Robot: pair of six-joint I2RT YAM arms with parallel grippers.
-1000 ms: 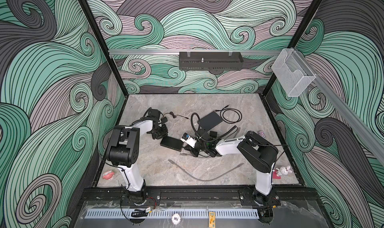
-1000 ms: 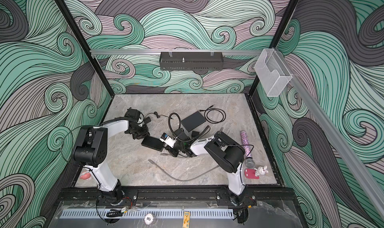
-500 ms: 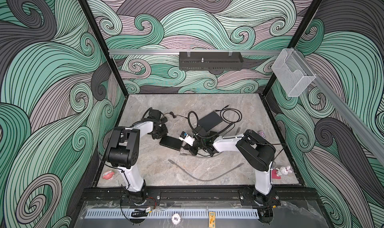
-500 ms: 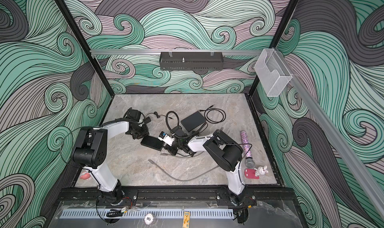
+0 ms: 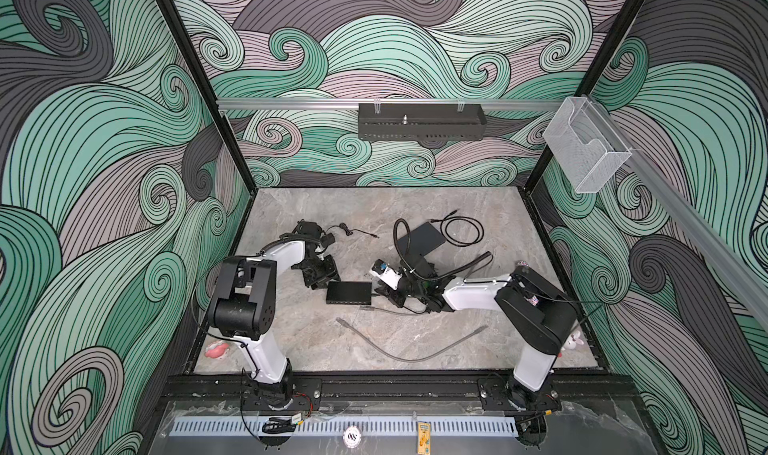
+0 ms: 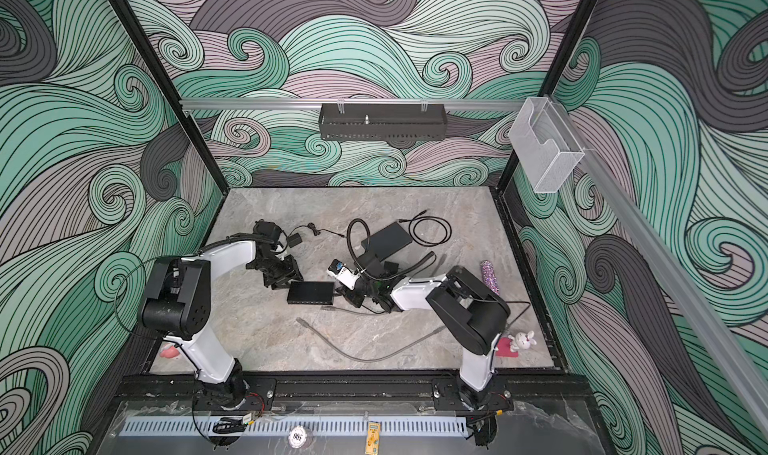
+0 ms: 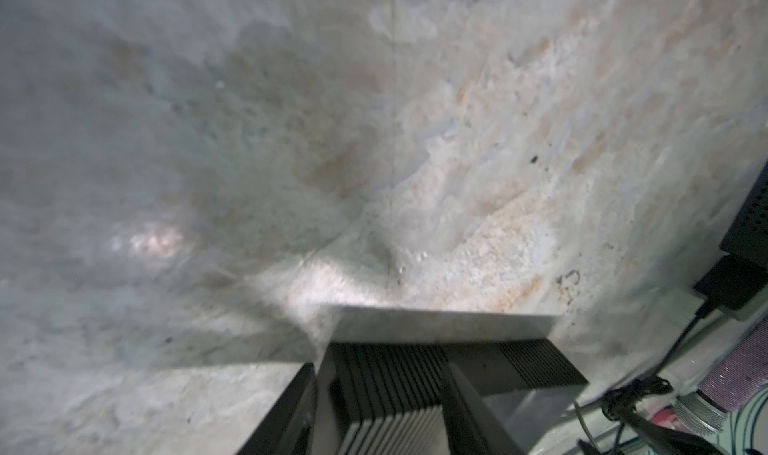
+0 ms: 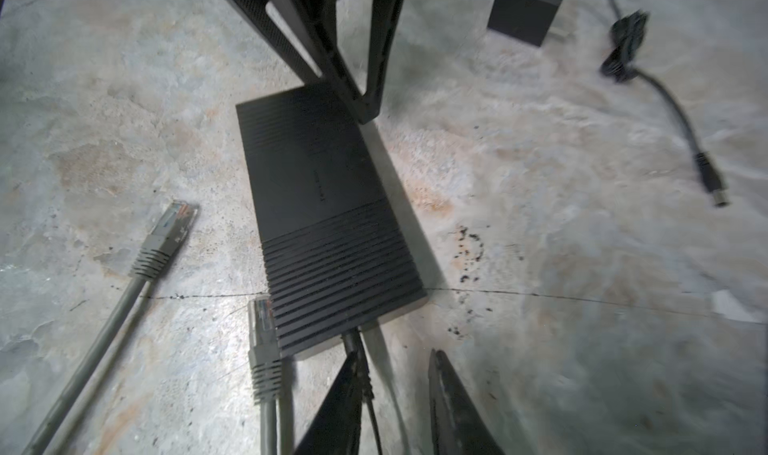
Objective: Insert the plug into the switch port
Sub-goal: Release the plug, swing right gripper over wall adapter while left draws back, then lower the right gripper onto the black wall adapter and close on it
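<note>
Plug [image 8: 353,343], a slim black barrel on a thin black lead, meets the switch port [image 8: 352,331] in the short end face of the switch [image 8: 328,208] [image 5: 348,293]; how deep it sits cannot be told. The switch is a narrow oblong brick of matte black plastic, with fine crosswise ribs at each end and a smooth band between them. In both top views it lies flat near the middle of the surface [image 5: 291,340], a grey stone-look slab with rusty veins and a hairline seam, between the two arms.

The right end effector [image 8: 390,355] sits just beside the plug end. Its two black wedge-shaped fingers are spread with bare slab between them, and they pinch nothing. The plug's lead runs close along the inner edge of one finger.

The left end effector [image 7: 380,365] is at the switch's opposite end, also spread. One finger stands beside the end and the other crosses over the ribbed top; whether either touches cannot be told. From the right wrist view, its finger [image 8: 291,46] is an open triangular truss.

A grey network connector [image 8: 262,320] with a clear tip and ribbed boot lies just beside the switch. A small black cube [image 8: 525,8] stands well apart.
</note>
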